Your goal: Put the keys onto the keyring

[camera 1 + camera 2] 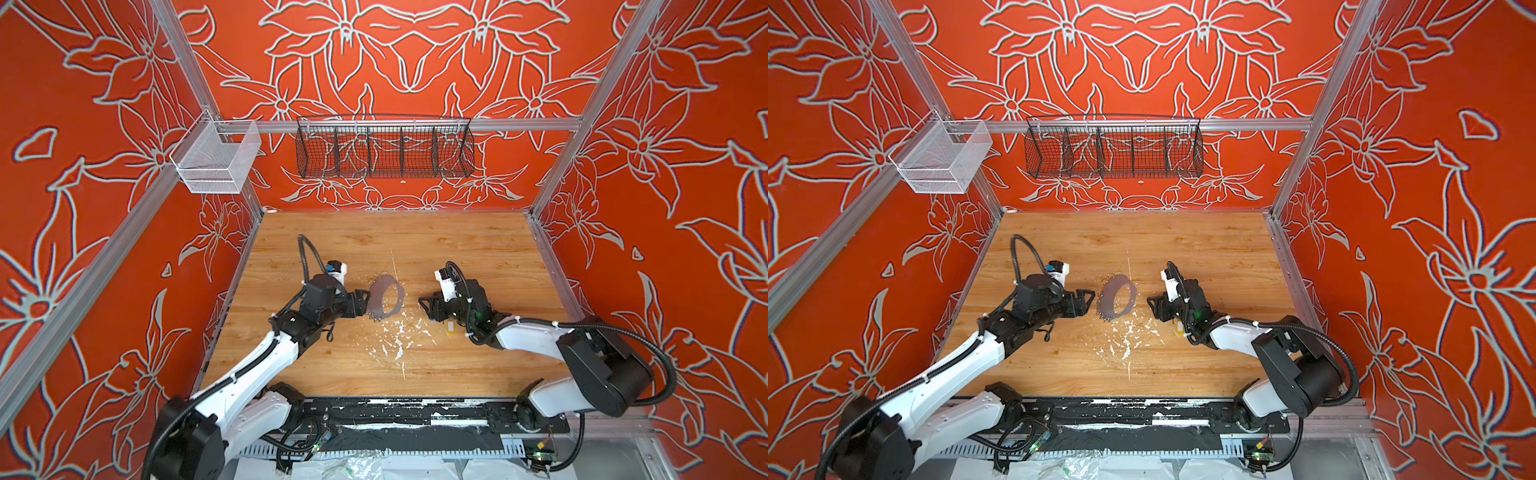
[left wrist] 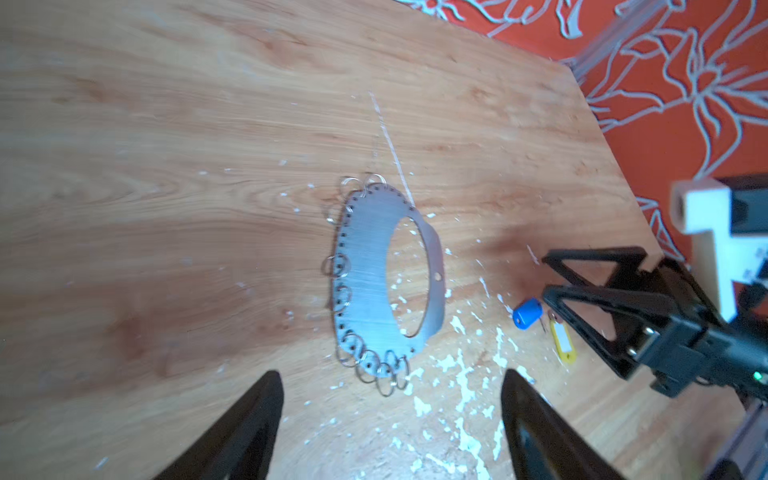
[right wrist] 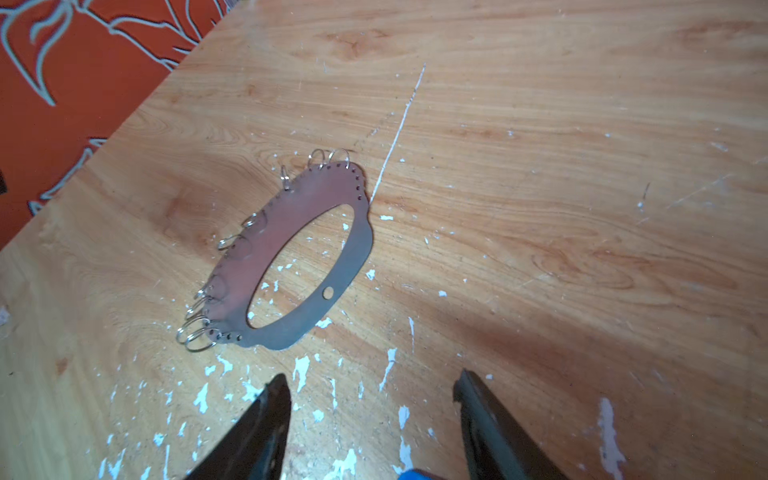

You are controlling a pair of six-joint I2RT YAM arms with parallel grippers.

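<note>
The keyring (image 1: 379,296) (image 1: 1109,297), a flat grey plate with a large hole and several small split rings along one edge, lies on the wooden table between both arms. It lies in the middle of the left wrist view and left of the middle in the right one. The keys lie right of it: a blue tag (image 2: 527,313) by the right gripper's fingertip, and a yellow tag (image 2: 563,338) (image 1: 450,328) under that arm. My left gripper (image 1: 365,303) (image 2: 390,374) stands open just left of the keyring, nothing between its fingers. My right gripper (image 1: 424,305) (image 3: 370,378) is open, with a sliver of blue (image 3: 415,473) low between its jaws, untouched.
White paint flecks (image 1: 395,336) scatter over the table (image 1: 457,249) in front of the keyring. A white mesh basket (image 1: 216,162) and a black wire basket (image 1: 384,151) hang on the back rail. Red patterned walls close three sides.
</note>
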